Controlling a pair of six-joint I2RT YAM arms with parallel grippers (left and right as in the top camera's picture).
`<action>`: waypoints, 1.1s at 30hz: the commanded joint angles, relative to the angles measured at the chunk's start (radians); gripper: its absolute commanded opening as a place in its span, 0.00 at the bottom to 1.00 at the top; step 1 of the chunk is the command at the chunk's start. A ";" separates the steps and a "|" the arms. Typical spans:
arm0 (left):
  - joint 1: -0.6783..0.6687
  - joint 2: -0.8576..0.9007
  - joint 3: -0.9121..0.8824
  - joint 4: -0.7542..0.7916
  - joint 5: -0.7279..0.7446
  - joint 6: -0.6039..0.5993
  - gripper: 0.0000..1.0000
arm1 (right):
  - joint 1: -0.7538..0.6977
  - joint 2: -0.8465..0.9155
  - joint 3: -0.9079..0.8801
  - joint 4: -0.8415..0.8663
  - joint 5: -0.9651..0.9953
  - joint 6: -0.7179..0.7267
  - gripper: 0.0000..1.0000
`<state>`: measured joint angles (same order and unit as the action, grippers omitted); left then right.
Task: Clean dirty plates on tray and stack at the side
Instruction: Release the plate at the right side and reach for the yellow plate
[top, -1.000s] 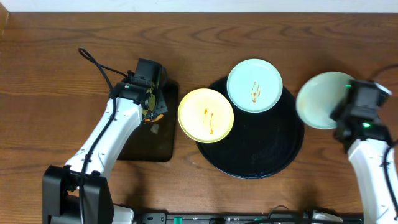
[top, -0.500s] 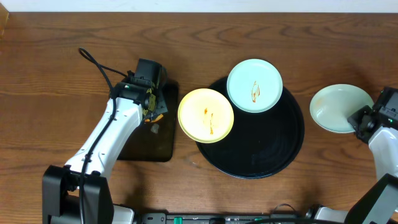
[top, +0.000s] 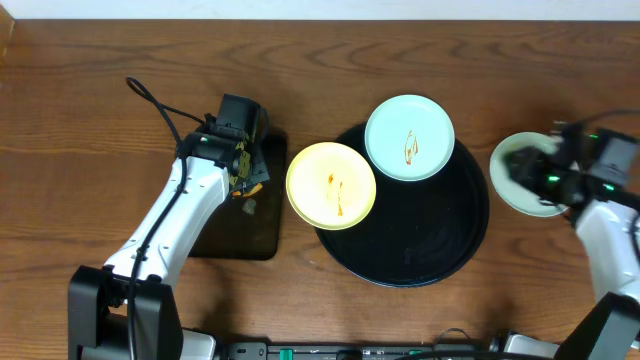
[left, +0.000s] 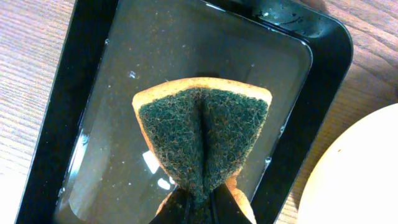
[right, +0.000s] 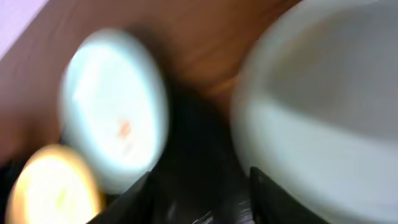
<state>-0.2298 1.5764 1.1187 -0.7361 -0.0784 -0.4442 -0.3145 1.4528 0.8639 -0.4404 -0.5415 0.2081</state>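
Note:
The round black tray (top: 420, 240) sits mid-table. A pale yellow plate (top: 331, 185) with orange smears lies over its left rim. A mint plate (top: 409, 137) with a smear lies on its upper rim. A third mint plate (top: 520, 202) rests on the table to the right of the tray. My right gripper (top: 528, 170) hovers over this plate, open; its wrist view is blurred and shows the fingers (right: 199, 199) apart, with that plate (right: 323, 112) to the right. My left gripper (top: 245, 172) is shut on a green-and-orange sponge (left: 202, 137) above the rectangular tray.
A small rectangular black tray (top: 235, 235) with water in it lies left of the yellow plate, and its rim shows in the left wrist view (left: 62, 124). A black cable (top: 160, 110) runs along my left arm and loops out by its gripper.
My right gripper carried the mint plate to the right and let it go on the table, then swung back left over it. The left arm and sponge have not moved.

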 joint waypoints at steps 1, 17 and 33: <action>0.004 -0.006 -0.005 -0.004 -0.012 0.006 0.07 | 0.138 -0.009 0.013 -0.054 -0.143 -0.095 0.50; 0.004 -0.006 -0.005 -0.005 -0.012 0.006 0.07 | 0.637 0.208 0.011 0.058 0.068 0.137 0.47; 0.004 -0.006 -0.005 -0.005 -0.012 0.006 0.07 | 0.664 0.365 0.011 0.239 0.010 0.206 0.11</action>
<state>-0.2298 1.5764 1.1187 -0.7368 -0.0784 -0.4442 0.3401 1.8042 0.8646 -0.2062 -0.5240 0.4076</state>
